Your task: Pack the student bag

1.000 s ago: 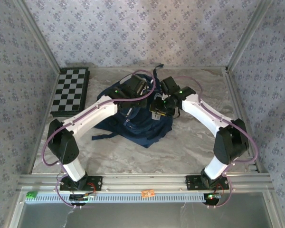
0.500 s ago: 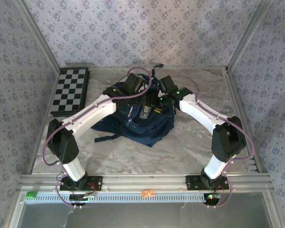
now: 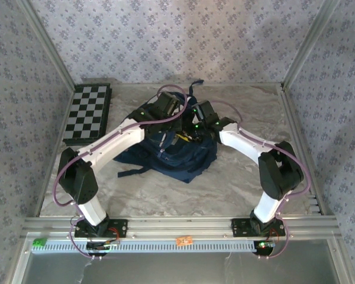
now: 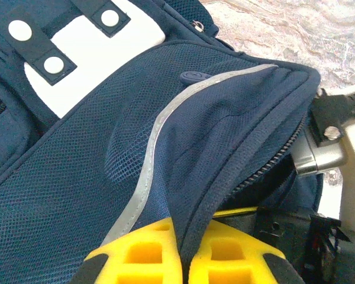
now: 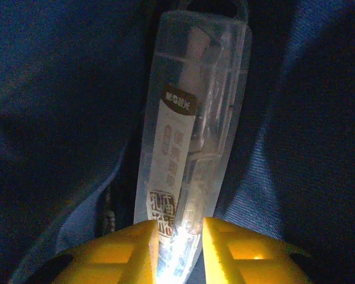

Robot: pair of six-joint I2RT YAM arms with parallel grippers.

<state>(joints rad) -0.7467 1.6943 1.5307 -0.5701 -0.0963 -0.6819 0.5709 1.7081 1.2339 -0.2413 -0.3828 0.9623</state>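
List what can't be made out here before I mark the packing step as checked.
- Top view: the opening of the student bag and both fingertip pairs, hidden under the left arm and right arm.
- Left wrist view: the bag's inside, covered by the mesh flap pinched in the left fingers, which the bottom edge cuts off.
- Right wrist view: the contents and label print of the clear case, too dim and small; its lower end is hidden between the right fingers.

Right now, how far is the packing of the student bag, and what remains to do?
Done: the student bag lies on the table, its zip open. In hand: the left gripper pinches the bag's edge, holding it up, and the right gripper holds nothing, part open over a clear plastic case down among the dark fabric inside. Left: withdraw, probably close the zip.
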